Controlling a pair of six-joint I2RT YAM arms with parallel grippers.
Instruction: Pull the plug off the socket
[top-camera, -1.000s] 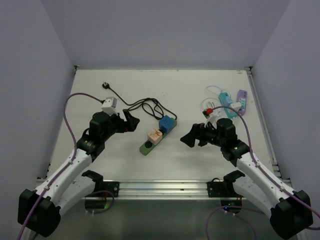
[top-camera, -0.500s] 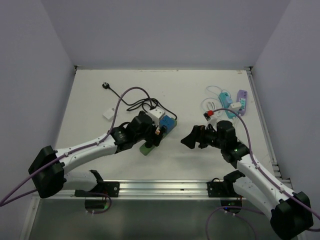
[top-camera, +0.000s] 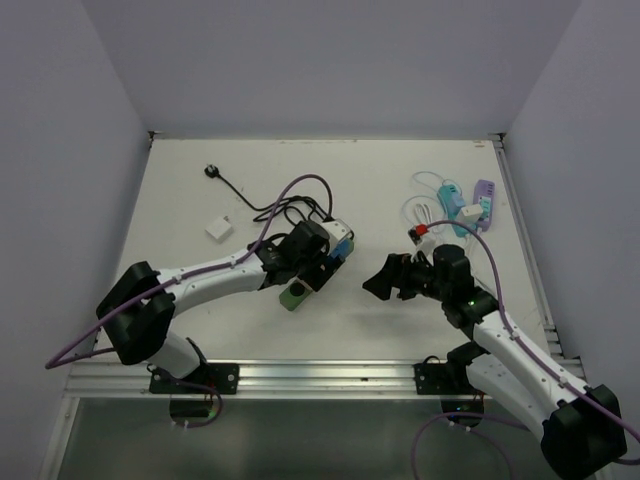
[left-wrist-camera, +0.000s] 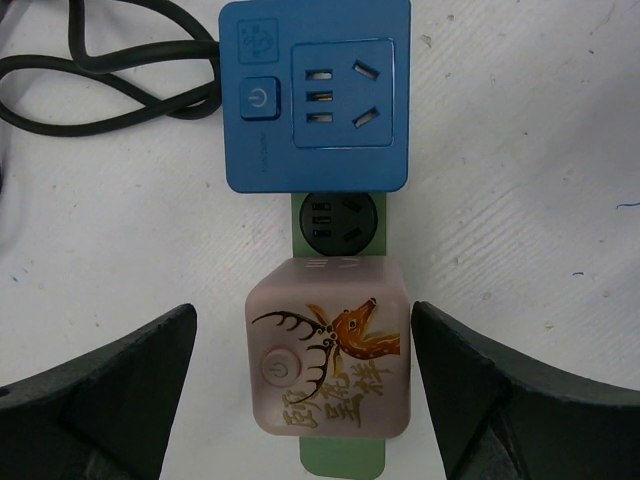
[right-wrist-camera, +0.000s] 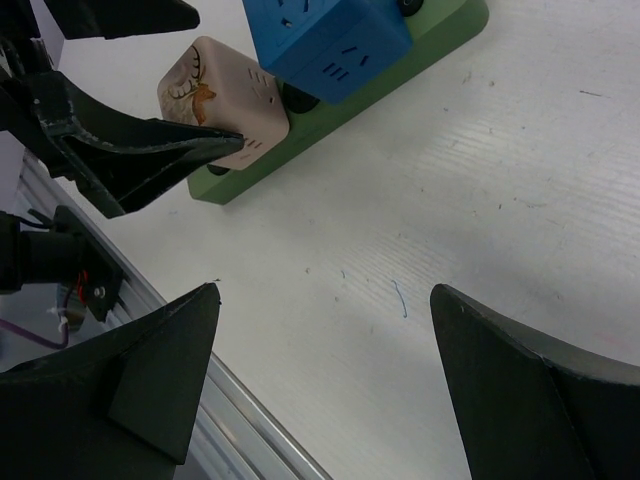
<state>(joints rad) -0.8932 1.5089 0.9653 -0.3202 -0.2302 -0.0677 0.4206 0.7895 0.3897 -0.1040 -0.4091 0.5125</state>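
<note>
White counter (top-camera: 400, 180), lightly scuffed, enclosed by pale lilac walls (top-camera: 330, 60). The green socket strip (top-camera: 293, 296) lies near centre, with the beige cube plug (left-wrist-camera: 330, 350) and a blue cube plug (left-wrist-camera: 315, 95) seated on it. Left fingers (left-wrist-camera: 120, 380) stand apart, flanking the beige plug without contact. Right fingers (right-wrist-camera: 520, 380), at 3 o'clock of the strip, are apart and hold nothing. Black cable (left-wrist-camera: 110, 110) coils at 11 o'clock, a white adapter (top-camera: 218, 228) lies at 10 o'clock, and pastel strips (top-camera: 465, 208) lie at 2 o'clock.
</note>
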